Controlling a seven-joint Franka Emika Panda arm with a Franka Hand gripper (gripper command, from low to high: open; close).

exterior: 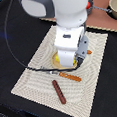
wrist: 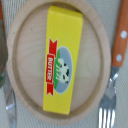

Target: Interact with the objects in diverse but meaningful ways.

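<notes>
A flat yellow box (wrist: 60,62) labelled "BUTTER" lies on a round wooden plate (wrist: 95,55), filling the middle of the wrist view. In the exterior view my gripper (exterior: 66,61) hangs straight over that plate, and only a yellow edge (exterior: 56,59) shows beside it. The arm's white body hides the fingers, and none show in the wrist view. A thin brown sausage (exterior: 58,91) lies on the woven placemat (exterior: 38,73), nearer the front edge and apart from the gripper.
A wooden-handled fork (wrist: 118,47) lies beside the plate, and a metal utensil tip (wrist: 8,106) shows on its other side. The wooden-handled fork (exterior: 70,76) lies between plate and sausage. A cream pot (exterior: 113,7) stands at the exterior view's far right.
</notes>
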